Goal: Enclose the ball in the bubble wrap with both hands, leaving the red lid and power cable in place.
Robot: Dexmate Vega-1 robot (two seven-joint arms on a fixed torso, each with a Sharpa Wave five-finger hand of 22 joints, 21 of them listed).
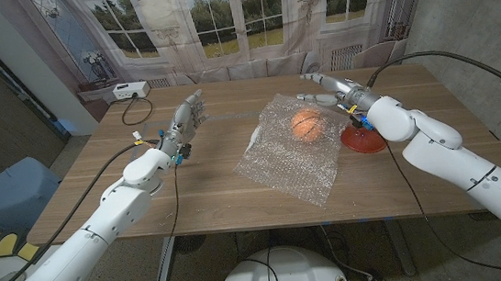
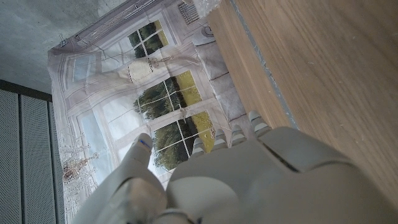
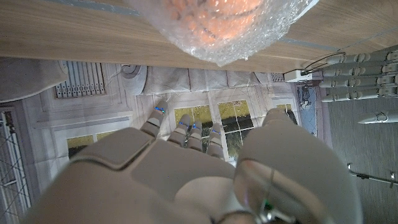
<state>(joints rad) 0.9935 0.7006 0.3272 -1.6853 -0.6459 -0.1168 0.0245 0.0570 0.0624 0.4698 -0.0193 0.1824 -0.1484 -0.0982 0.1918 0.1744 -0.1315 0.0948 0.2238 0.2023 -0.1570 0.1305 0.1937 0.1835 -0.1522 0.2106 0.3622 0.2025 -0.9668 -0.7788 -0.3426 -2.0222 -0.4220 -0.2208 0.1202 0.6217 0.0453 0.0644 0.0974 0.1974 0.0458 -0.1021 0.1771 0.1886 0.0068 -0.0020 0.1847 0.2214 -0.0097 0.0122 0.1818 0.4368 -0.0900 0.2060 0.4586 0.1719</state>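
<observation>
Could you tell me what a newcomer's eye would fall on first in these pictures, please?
Probably the orange ball under the crinkled sheet of bubble wrap at mid-table. Next, the red lid beside the wrap, under the right hand, which hovers open past the ball. The left hand is raised, fingers spread, left of the wrap.

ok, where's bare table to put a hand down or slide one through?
Bare wood lies between the left hand and the bubble wrap, and along the near edge in front of the wrap. The far left corner holds a white box with its cable. The right side is crowded: the right hand hovers beside the ball, with the red lid close against the wrap.
</observation>
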